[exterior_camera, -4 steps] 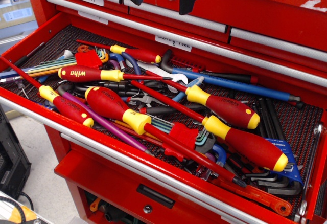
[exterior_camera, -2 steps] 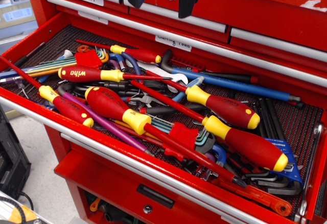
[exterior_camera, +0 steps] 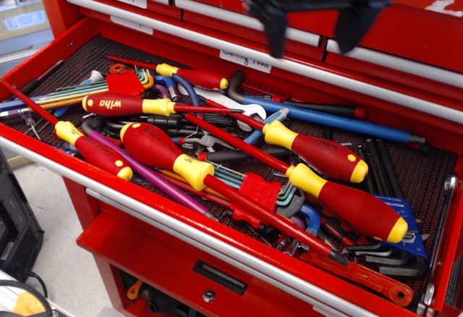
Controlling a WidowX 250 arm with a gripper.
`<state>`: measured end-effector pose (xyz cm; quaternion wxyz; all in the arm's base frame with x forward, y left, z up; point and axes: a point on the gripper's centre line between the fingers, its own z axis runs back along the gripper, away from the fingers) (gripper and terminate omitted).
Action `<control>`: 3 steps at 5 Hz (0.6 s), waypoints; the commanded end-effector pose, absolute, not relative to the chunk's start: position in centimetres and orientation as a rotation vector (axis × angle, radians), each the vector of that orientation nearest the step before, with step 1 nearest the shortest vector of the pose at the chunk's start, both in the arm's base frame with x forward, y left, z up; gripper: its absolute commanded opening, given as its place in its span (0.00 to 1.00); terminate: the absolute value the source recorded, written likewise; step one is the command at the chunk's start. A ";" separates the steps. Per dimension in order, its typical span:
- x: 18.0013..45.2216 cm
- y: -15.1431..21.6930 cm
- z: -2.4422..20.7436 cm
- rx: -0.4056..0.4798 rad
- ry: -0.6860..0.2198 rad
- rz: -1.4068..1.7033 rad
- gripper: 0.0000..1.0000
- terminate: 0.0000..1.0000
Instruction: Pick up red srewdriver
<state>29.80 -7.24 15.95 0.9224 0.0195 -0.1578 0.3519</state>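
Red srewdriver (exterior_camera: 324,155) lies mid-right in the open drawer amid a tool pile, fat handle to the right, shaft running up-left over other tools. Bigger twin (exterior_camera: 359,209) lies just beside it, nearer the front edge. Gripper (exterior_camera: 315,35) has swung right from top-centre and dropped lower vs. a moment ago; blurred, so prob. mid-move. Jaws spread apart, nothing in them. It now hangs roughly above the handle: looks like approach lined up, descent & grasp not yet done. Nothing in the pile has shifted.
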 end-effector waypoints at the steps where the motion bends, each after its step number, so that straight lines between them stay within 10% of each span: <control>1: 31.4 -6.2 13.2 -0.040 -0.295 1.047 1.00 0.00; 3: 32.6 -6.8 9.4 -0.052 -0.265 1.163 1.00 0.00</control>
